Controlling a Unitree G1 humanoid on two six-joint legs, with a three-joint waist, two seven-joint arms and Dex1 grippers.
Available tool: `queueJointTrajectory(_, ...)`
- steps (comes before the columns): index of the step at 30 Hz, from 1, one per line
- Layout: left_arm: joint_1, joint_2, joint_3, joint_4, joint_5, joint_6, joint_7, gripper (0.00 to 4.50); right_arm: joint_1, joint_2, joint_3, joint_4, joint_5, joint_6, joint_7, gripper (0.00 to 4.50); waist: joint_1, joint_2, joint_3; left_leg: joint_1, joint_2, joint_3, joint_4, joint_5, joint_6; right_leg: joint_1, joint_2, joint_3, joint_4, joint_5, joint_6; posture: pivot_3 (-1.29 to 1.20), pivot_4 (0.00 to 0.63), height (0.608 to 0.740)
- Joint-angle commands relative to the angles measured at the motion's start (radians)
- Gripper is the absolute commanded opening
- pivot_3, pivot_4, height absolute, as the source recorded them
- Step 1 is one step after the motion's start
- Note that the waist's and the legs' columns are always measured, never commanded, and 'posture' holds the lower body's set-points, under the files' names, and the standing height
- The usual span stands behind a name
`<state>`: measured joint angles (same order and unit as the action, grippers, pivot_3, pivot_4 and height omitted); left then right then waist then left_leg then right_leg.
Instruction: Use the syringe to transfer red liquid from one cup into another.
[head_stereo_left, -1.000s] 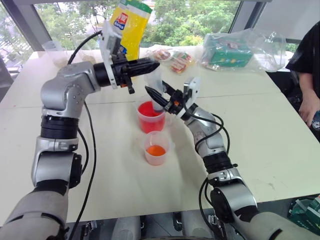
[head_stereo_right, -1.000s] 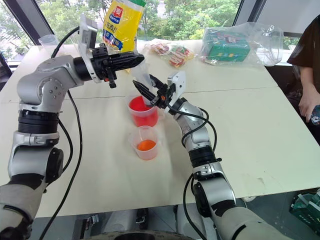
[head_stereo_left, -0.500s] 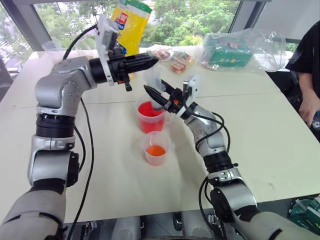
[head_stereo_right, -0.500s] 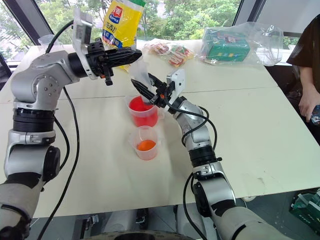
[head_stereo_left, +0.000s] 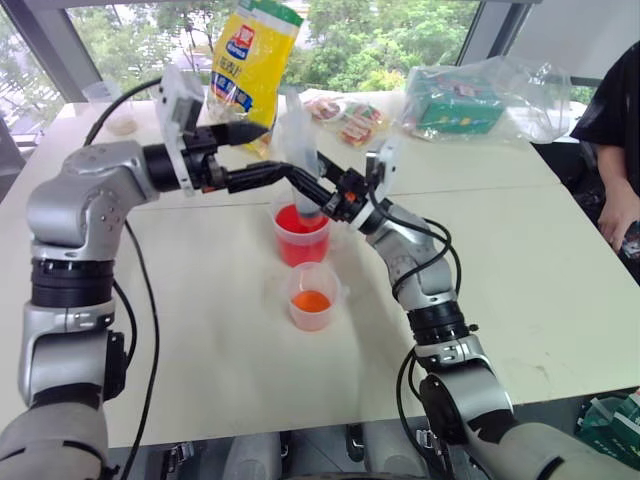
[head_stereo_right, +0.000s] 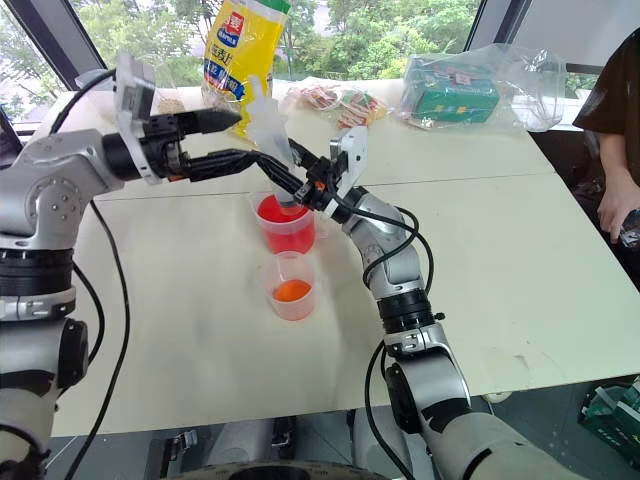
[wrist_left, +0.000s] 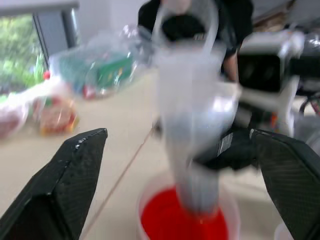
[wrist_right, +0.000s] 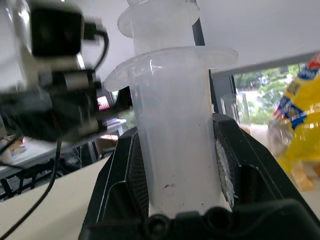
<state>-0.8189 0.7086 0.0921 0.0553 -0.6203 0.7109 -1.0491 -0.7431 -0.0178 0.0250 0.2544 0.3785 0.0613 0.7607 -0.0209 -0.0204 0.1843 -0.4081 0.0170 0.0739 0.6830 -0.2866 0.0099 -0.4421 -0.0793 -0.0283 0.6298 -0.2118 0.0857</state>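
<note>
Since a second ago the left gripper (head_stereo_left: 268, 152) has pulled back toward the left of the frame and spread its two fingers wide apart, one above and one below, no longer at the top of the syringe (head_stereo_left: 298, 150). Right gripper (head_stereo_left: 322, 195) is clamped on the syringe barrel, holding it nearly upright at upper centre with its lower end in the larger cup (head_stereo_left: 300, 238) of red liquid (head_stereo_left: 298, 221). Just below that sits the smaller cup (head_stereo_left: 313, 297) with its orange-red layer.
</note>
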Motion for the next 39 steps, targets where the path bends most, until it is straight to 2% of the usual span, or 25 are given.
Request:
queueJointTrajectory(1, 0.004, 0.051, 0.074, -0.055, -0.032, 0.019, 0.006, 4.45, -0.033, 0.001, -0.019, -0.069, 0.038, -0.001, -0.006, 1.42, 0.000, 0.000, 0.000, 0.000, 0.000, 0.000, 0.000, 0.000, 0.000, 0.000, 0.000, 0.000, 0.000, 0.000, 0.000, 0.00, 0.150, 0.740)
queueJointTrajectory(6, -0.004, 0.053, 0.112, -0.042, -0.048, 0.028, 0.039, 4.45, -0.030, -0.031, -0.028, -0.186, 0.106, 0.094, -0.005, 1.42, 0.005, 0.000, 0.000, 0.000, 0.000, 0.000, 0.000, 0.000, 0.000, 0.000, -0.001, 0.000, 0.000, 0.000, 0.000, 0.00, 0.150, 0.740)
queueJointTrajectory(14, -0.014, 0.071, 0.117, -0.003, -0.042, 0.014, 0.030, 4.45, 0.053, -0.181, -0.052, -0.532, 0.407, 0.459, 0.008, 1.42, 0.005, 0.000, 0.000, 0.000, 0.000, 0.000, 0.000, 0.000, 0.000, 0.000, -0.001, 0.000, 0.000, 0.000, 0.000, 0.00, 0.150, 0.740)
queueJointTrajectory(17, -0.016, 0.078, 0.116, 0.003, -0.050, 0.022, 0.018, 4.45, 0.122, -0.209, -0.037, -0.621, 0.470, 0.526, -0.003, 1.42, 0.005, 0.000, 0.000, 0.000, 0.000, 0.000, 0.000, 0.000, 0.000, 0.000, -0.001, 0.000, 0.000, 0.000, 0.000, 0.00, 0.150, 0.740)
queueJointTrajectory(24, -0.032, 0.084, 0.121, -0.038, -0.139, 0.117, -0.022, 4.45, 0.266, -0.193, 0.050, -0.633, 0.386, 0.461, 0.016, 1.42, 0.005, 0.000, 0.000, 0.000, 0.000, 0.000, 0.000, 0.000, 0.000, 0.000, 0.000, 0.000, 0.000, 0.000, 0.000, 0.00, 0.150, 0.740)
queueJointTrajectory(34, -0.020, 0.118, 0.109, -0.119, -0.228, 0.200, -0.084, 4.45, 0.303, -0.181, 0.096, -0.569, 0.297, 0.365, 0.043, 1.42, 0.005, 0.000, 0.000, 0.000, 0.000, 0.000, 0.000, 0.000, 0.000, 0.000, 0.000, 0.000, 0.000, 0.000, 0.000, 0.00, 0.150, 0.740)
queueJointTrajectory(39, -0.032, 0.080, 0.109, -0.121, -0.251, 0.204, -0.059, 4.45, 0.308, -0.175, 0.105, -0.555, 0.282, 0.349, 0.049, 1.42, 0.005, 0.000, 0.000, 0.000, 0.000, 0.000, 0.000, 0.000, 0.000, 0.000, 0.000, 0.000, -0.001, 0.000, 0.000, 0.00, 0.150, 0.740)
